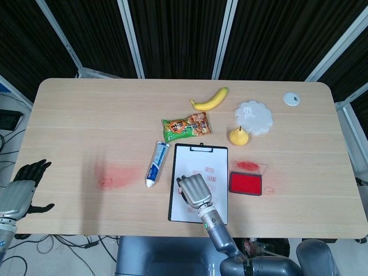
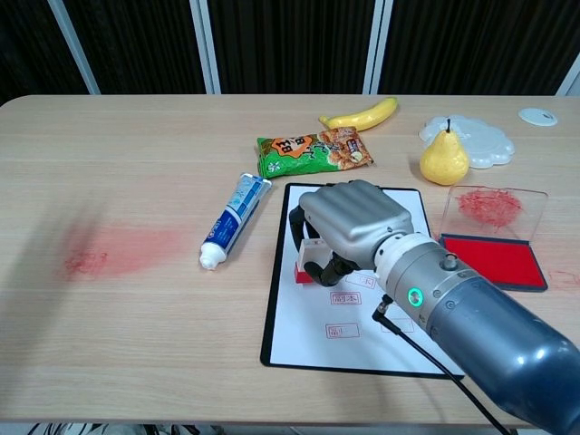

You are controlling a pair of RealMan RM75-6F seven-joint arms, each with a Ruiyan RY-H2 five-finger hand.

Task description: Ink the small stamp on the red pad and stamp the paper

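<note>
My right hand (image 2: 349, 225) grips the small stamp (image 2: 308, 265), white on top with a red base, over the left part of the paper. The stamp's base sits on or just above the sheet; I cannot tell which. From the head view the right hand (image 1: 194, 190) covers the stamp. The white paper (image 2: 355, 335) lies on a black-edged clipboard (image 1: 199, 148) and bears several red rectangular prints. The red ink pad (image 2: 490, 261) lies open to the right of the clipboard, also seen as the red pad (image 1: 245, 183). My left hand (image 1: 20, 192) hangs open off the table's left front corner.
A toothpaste tube (image 2: 235, 220) lies left of the clipboard. Behind it are a snack packet (image 2: 313, 150), a banana (image 2: 361, 114), a pear (image 2: 443, 159) and a white plate (image 2: 485, 138). A red smear (image 2: 122, 248) marks the table at left. A white disc (image 1: 291, 99) sits far right.
</note>
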